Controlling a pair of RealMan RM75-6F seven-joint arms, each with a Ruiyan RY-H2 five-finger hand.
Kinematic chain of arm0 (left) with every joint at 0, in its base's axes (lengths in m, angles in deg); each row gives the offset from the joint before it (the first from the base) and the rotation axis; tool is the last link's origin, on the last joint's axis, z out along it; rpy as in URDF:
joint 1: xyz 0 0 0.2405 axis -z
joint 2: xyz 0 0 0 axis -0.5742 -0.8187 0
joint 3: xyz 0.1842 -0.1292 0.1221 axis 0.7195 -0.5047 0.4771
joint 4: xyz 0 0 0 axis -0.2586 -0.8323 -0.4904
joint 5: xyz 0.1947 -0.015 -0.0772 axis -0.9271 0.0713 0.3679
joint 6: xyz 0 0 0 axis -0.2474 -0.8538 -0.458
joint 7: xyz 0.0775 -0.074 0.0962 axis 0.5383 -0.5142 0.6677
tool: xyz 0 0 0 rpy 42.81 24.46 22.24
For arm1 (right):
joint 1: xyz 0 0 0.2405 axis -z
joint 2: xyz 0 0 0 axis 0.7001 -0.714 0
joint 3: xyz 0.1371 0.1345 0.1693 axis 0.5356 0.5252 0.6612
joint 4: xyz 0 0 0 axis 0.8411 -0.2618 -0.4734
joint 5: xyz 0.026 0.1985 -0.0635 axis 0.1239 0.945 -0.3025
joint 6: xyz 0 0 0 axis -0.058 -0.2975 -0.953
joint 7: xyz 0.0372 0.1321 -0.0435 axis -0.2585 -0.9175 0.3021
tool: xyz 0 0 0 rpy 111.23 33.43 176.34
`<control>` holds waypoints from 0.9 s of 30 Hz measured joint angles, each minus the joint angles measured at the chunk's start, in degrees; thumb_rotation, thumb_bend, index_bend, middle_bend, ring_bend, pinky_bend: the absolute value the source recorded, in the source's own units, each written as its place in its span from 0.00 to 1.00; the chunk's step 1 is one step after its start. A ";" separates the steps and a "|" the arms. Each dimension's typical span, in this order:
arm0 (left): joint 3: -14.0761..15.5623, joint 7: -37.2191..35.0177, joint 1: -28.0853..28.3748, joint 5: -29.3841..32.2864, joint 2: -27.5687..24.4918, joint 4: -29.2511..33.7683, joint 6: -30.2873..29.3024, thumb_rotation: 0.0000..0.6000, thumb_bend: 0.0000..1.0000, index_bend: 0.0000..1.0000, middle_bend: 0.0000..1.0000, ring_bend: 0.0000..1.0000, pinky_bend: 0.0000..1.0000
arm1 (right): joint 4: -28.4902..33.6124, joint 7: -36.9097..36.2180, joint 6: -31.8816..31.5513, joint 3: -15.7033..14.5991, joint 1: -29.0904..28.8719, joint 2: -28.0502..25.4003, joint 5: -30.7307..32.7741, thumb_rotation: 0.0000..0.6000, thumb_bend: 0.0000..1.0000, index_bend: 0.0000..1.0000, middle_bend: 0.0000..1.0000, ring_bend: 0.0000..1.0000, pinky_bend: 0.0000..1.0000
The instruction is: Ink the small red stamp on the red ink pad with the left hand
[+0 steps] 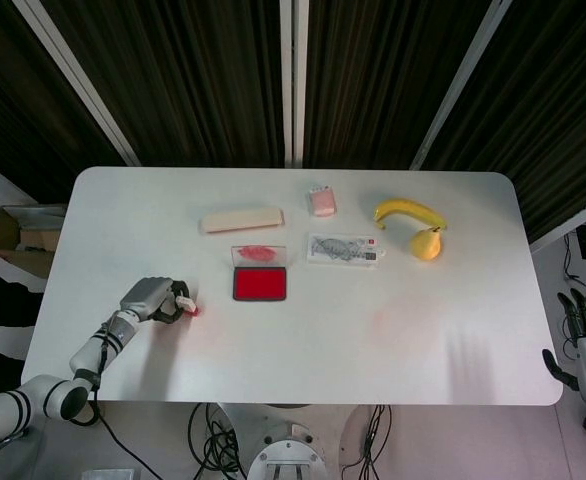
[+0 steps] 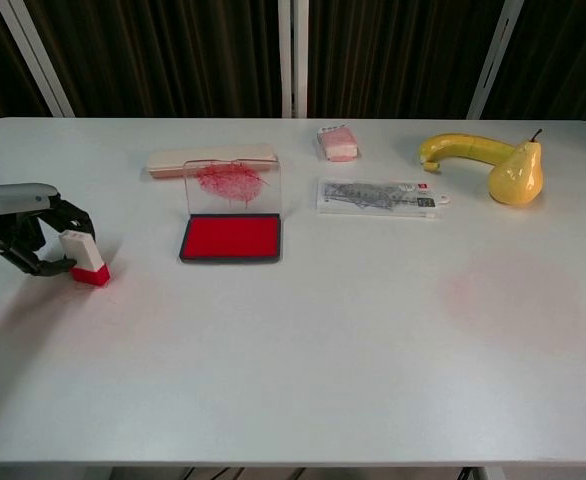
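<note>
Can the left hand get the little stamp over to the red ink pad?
Probably yes. The left hand holds the small red stamp, and only bare table lies between it and the open red ink pad.

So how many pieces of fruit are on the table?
2, both at the far right: a banana and a pear touching its right end. None looks hidden.

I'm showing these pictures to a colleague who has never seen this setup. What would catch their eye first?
Probably the open red ink pad near the table's middle, its clear lid standing up smeared with red. Next, at the left edge, the robot's left hand holding the small red-based stamp upright on the white table. At the far right, a yellow banana lies touching a yellow pear.
</note>
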 measured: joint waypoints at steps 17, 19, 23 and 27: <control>0.29 -2.49 -0.32 -3.66 -2.84 2.38 0.07 1.00 0.49 0.34 0.38 0.96 1.00 | -0.02 -0.14 -0.39 0.10 0.03 0.07 -0.19 1.00 0.23 0.00 0.00 0.00 0.00; 0.48 -2.72 -0.42 -4.25 -3.43 2.98 -0.04 1.00 0.49 0.33 0.37 0.96 1.00 | -0.02 -0.16 -0.40 0.10 0.04 0.07 -0.18 1.00 0.23 0.00 0.00 0.00 0.00; 0.73 -2.79 -0.65 -4.74 -4.44 4.08 -0.40 1.00 0.49 0.34 0.36 0.96 1.00 | 0.00 -0.18 -0.45 0.06 0.04 0.08 -0.30 1.00 0.23 0.00 0.00 0.00 0.00; 0.89 -2.72 -0.95 -5.10 -5.51 5.38 -0.97 1.00 0.49 0.34 0.36 0.96 1.00 | 0.04 -0.12 -0.42 0.06 0.03 0.07 -0.26 1.00 0.23 0.00 0.00 0.00 0.00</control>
